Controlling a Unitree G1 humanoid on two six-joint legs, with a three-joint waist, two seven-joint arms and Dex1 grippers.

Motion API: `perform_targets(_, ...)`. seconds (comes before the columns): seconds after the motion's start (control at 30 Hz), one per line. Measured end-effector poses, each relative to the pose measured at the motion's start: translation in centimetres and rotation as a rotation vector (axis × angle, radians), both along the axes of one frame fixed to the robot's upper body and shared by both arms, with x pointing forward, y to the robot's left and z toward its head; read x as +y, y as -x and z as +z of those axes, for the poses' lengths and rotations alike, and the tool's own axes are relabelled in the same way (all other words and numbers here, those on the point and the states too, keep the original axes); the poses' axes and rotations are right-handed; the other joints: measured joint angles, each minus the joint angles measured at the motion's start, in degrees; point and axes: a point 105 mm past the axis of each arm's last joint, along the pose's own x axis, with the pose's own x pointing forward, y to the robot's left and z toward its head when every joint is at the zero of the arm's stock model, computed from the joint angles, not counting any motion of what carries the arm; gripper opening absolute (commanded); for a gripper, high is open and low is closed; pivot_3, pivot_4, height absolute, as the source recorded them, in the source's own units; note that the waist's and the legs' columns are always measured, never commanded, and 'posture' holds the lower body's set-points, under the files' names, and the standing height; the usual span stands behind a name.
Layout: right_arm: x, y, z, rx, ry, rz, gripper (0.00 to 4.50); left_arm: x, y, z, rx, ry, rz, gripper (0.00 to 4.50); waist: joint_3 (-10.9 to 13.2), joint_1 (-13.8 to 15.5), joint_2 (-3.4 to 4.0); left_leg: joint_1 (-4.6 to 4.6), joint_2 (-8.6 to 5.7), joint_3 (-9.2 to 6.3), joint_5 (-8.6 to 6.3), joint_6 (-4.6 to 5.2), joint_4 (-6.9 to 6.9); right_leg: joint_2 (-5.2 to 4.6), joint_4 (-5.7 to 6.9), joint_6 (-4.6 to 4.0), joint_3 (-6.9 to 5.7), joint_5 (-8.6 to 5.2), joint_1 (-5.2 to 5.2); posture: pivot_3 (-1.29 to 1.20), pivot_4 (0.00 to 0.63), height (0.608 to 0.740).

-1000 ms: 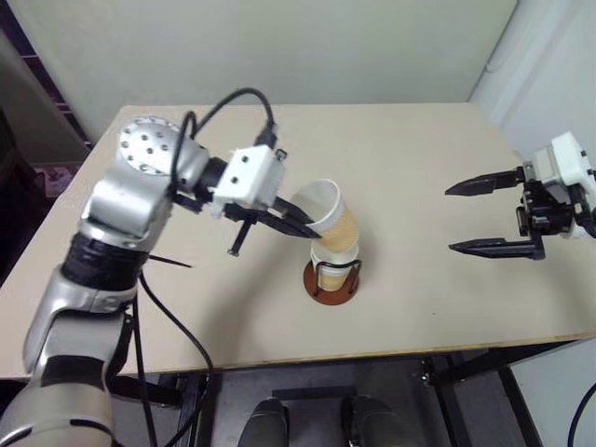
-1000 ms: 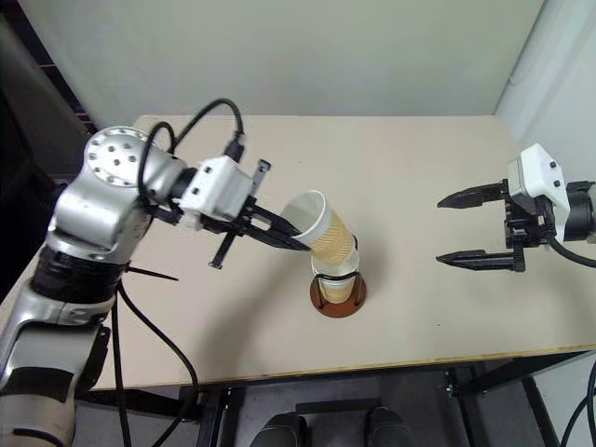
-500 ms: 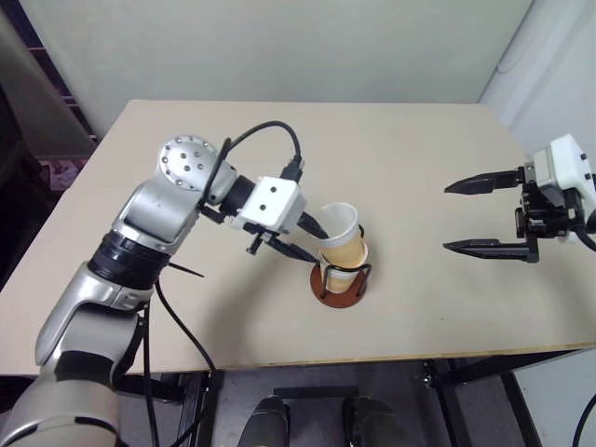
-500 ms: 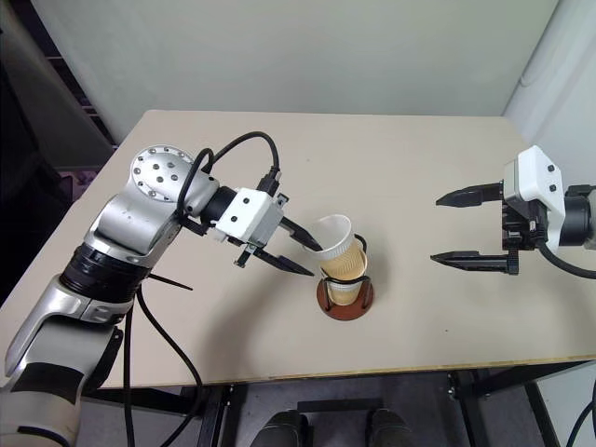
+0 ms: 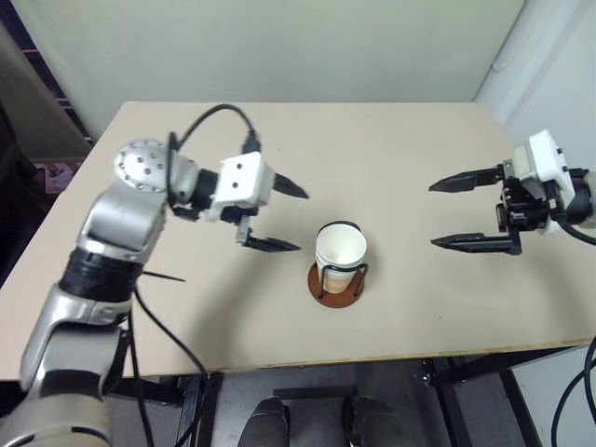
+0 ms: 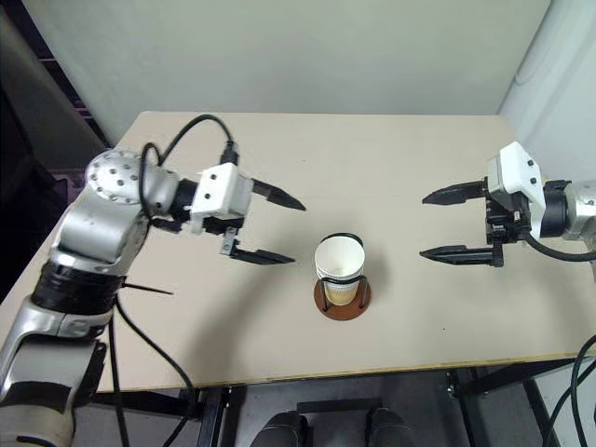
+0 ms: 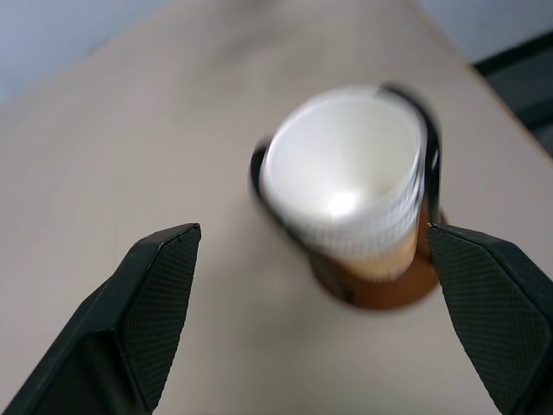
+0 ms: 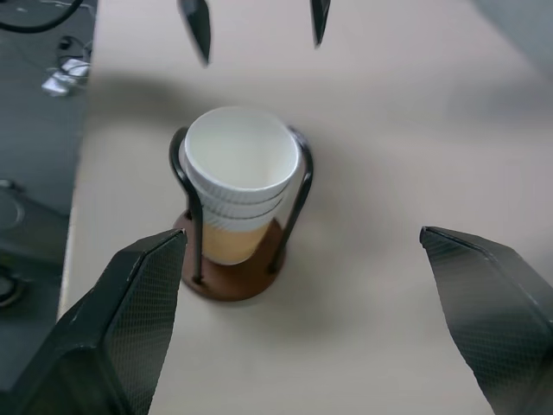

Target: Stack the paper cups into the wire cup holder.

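Note:
The paper cups sit nested upright inside the wire cup holder, near the middle of the table. White rims show above the orange body, with black wire loops on both sides. My left gripper hovers open a little to the left of the stack, apart from it and holding nothing. My right gripper hangs open to the right of the stack, farther off, pointing at it, also holding nothing. In the right wrist view the cups stand straight on the reddish-brown base.
The beige table carries just the holder. Its front edge runs close below the holder, and its right edge lies under my right arm. A pale wall stands behind, and cables lie on the dark floor off the table's front edge.
My left gripper has opened, let go of the tilted top cup and drawn back to the left. That cup now sits straight in the stack. The right arm has moved a little to the left.

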Motion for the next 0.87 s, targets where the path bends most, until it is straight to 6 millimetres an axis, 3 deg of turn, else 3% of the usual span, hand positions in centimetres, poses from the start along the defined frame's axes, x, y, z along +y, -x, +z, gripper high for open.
perform_targets(0.1, -0.8, 0.2, -1.5, 0.087, -0.018, -0.018, 4.5, 4.3, 1.8, -2.3, 0.163, 0.039, 0.144, 4.46, 0.0, -0.11, 0.0, -0.03, 0.02, -0.07, -0.04, -0.2, -0.01, 0.04, 0.04, -0.14, 0.0, -0.17, -0.08, 0.0, 0.15, 0.74)
perform_targets(0.27, -1.7, 0.1, -2.8, 0.157, -0.042, -0.057, 4.5, 6.2, 4.3, -3.2, 0.233, 0.074, 0.213, 4.46, 0.0, 0.99, -0.01, -0.06, -0.03, -0.14, -0.1, -0.09, 0.11, -0.05, 0.19, -0.75, 0.01, -0.51, -0.04, 0.0, 0.15, 0.74)
perform_targets(0.87, -2.4, -0.6, -3.6, 0.198, -0.081, -0.098, 4.5, 7.0, 4.4, -2.6, 0.204, 0.13, 0.303, 4.46, 0.0, 0.02, 0.0, 0.56, 0.02, 0.0, -0.12, -0.11, -0.18, -0.02, 0.9, -1.31, 0.02, -0.78, 0.02, 0.0, 0.15, 0.74)
